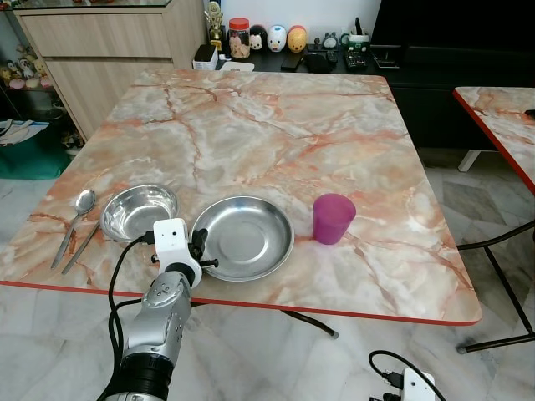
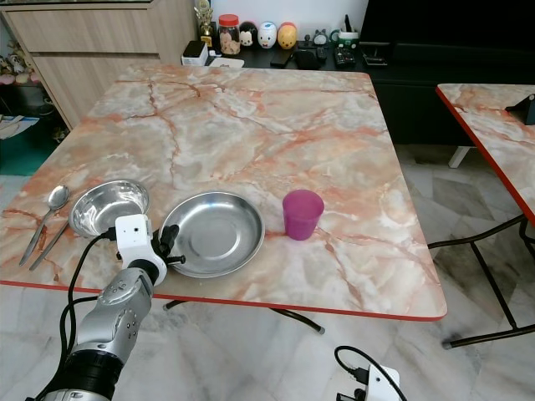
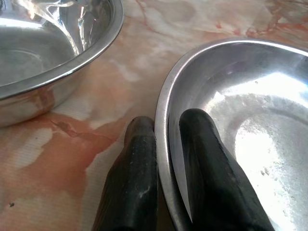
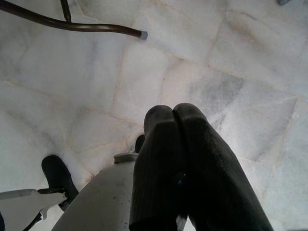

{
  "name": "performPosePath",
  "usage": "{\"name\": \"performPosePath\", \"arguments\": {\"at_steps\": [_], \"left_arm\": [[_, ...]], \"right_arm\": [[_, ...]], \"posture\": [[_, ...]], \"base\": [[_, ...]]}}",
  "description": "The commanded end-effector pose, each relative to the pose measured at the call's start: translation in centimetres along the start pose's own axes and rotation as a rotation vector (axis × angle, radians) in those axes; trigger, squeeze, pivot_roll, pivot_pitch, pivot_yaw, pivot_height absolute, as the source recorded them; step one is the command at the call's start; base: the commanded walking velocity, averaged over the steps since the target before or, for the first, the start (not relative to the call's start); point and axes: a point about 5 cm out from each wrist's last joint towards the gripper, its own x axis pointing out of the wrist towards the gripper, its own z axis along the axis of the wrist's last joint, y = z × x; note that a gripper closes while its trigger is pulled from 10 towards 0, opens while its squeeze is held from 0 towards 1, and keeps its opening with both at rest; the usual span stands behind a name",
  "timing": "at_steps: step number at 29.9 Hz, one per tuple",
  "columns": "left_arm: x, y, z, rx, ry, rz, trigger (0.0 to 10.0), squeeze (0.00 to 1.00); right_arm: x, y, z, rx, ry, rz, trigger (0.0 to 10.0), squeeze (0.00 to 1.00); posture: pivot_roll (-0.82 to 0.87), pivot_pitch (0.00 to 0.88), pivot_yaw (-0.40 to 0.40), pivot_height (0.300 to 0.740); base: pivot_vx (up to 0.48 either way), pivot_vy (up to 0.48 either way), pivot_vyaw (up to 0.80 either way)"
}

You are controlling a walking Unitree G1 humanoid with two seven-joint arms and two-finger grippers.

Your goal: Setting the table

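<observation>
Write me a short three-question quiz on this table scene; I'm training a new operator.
1. True or false: the left gripper pinches the steel plate's rim.
2. What stands just right of the plate? A) purple cup B) steel bowl C) spoon
3. Fill in: the right gripper hangs over the ___.

Key: 1 true; 2 A; 3 floor.

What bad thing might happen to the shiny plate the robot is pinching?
The left gripper holds the steel plate only by its thin rim, so the plate might slip or tip when lifted. The steel bowl sits close beside it, so a sideways swing could knock the bowl into the spoon. The purple cup stands near the plate's other side and could be bumped over.
</observation>
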Motion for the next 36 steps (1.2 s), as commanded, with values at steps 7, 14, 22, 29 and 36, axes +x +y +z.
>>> {"name": "performPosePath", "arguments": {"at_steps": [7,14,22,29,36], "left_arm": [[-0.1,-0.3,0.1,0.041,0.015,-0.015,0.0,0.00],[-0.5,-0.9,0.6,-0.009,-0.002,-0.066,0.0,0.00],[-1.1,-1.2,1.3,-0.029,-0.025,-0.104,4.0,0.00],[-1.3,-0.9,3.2,-0.086,-0.114,-0.073,10.0,0.00],[-1.3,-0.8,4.4,-0.125,-0.160,-0.064,10.0,0.00]], "right_arm": [[0.0,-0.1,-0.2,-0.010,0.017,-0.002,10.0,0.00],[0.0,-0.2,-0.2,-0.010,0.018,-0.002,10.0,0.00],[0.0,-0.2,-0.2,-0.011,0.018,0.000,10.0,0.00],[0.0,-0.2,-0.2,-0.013,0.019,0.002,10.0,0.00],[0.0,-0.2,-0.2,-0.015,0.019,0.002,10.0,0.00]], "posture": [[0.03,0.056,-0.007,0.740],[0.03,0.057,-0.008,0.740],[0.04,0.058,-0.009,0.740],[0.04,0.058,-0.009,0.740],[0.04,0.058,-0.013,0.740]], "base": [[0.000,0.000,0.00],[0.000,0.000,0.00],[0.000,0.000,0.00],[0.000,0.000,0.00],[0.000,0.000,0.00]]}}
